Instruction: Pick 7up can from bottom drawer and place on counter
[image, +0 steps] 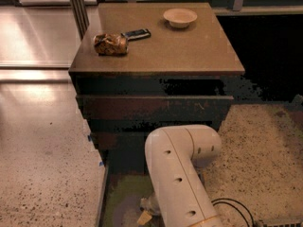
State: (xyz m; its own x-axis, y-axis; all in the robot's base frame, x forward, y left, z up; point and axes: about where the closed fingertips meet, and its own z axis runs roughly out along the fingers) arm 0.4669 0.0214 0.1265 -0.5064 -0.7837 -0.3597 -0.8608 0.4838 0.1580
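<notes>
Low in the long, green-floored brown bottom drawer (119,198), the gripper (147,208) (state: cannot tell) could knock the unseen 7up can sideways.

Smooth wooden counter (189,51); jaws in bottom drawer (119,200)

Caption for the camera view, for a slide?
Robot arm reaches into the open bottom drawer, gripper low over its floor; snack bag, snack bar and bowl sit on the counter.

End effector (146,211) hangs low beneath the bent arm (180,174).
</notes>
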